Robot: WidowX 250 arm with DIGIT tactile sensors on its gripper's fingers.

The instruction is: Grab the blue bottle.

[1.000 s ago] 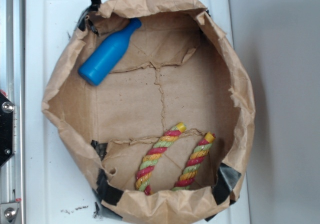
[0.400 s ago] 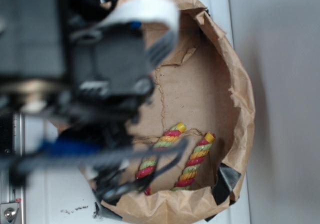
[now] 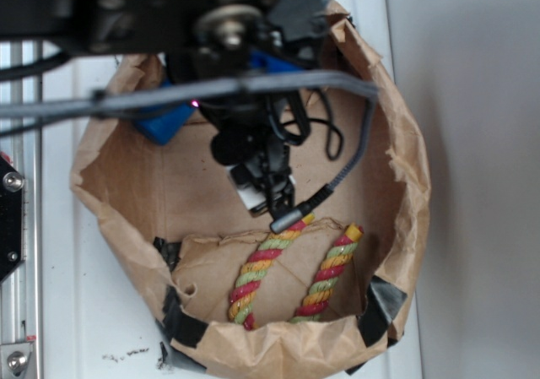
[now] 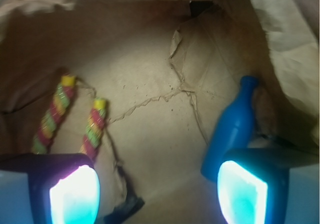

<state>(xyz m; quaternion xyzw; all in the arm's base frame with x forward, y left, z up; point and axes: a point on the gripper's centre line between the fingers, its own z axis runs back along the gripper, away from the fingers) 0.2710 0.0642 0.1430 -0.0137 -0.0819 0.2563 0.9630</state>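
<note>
Wrist view: gripper [image 4: 159, 194] spread wide, empty, above paper bag [image 4: 150, 79] floor; blue bottle [image 4: 231, 128] by right finger, uncentred.

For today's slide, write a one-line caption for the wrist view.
Open tool above the paper bag's floor, blue bottle by one finger, twisted rope opposite.

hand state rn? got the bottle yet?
Hand: open, holding nothing. The small bright-blue plastic bottle lies on the brown paper bag's floor, just ahead of one finger, not between the two.
</note>
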